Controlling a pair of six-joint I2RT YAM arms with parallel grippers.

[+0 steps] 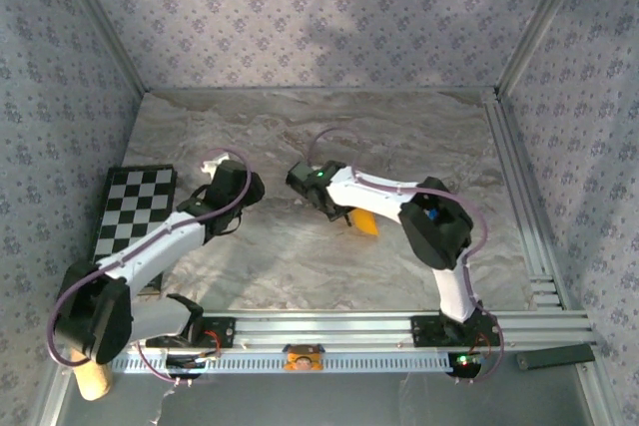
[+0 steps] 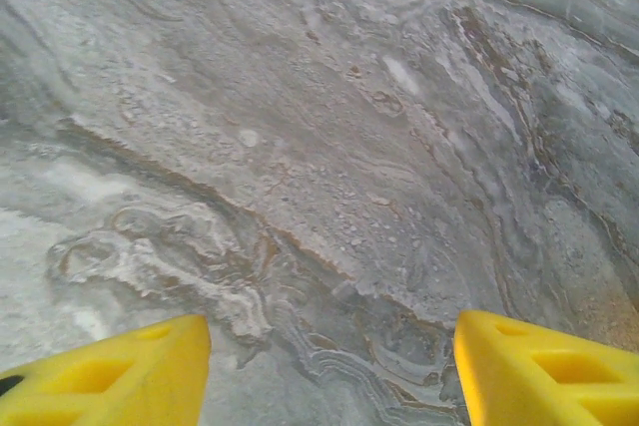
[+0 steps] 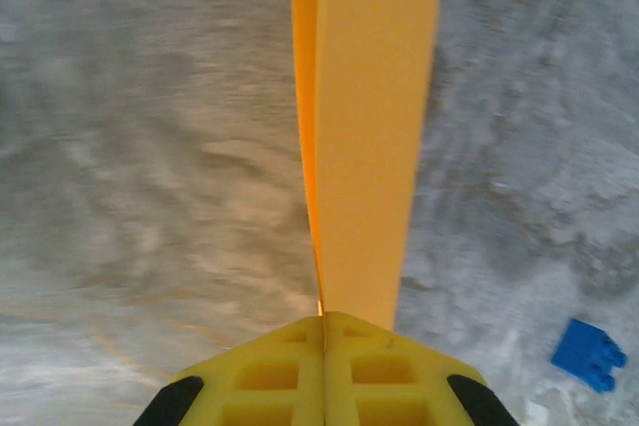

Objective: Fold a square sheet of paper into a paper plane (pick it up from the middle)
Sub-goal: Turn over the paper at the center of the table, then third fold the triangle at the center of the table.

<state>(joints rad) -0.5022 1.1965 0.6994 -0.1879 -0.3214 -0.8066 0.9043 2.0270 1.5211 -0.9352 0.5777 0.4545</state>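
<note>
Paper plane pinched between right fingers; left fingers apart.

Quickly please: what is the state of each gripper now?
Left gripper: open, holding nothing.
Right gripper: closed on the folded orange paper.

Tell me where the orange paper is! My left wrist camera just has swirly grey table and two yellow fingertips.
Observer: The slim folded orange-yellow paper is pinched in the right gripper, jaws shut on it.
Operator: Is it near my fingers?
Observer: No. From above it is right of centre over the marbled grey table, apart from the open left gripper.
Operator: Anything else there?
Observer: A small blue plastic block lies on the table near the right gripper, not touching the paper.
</note>
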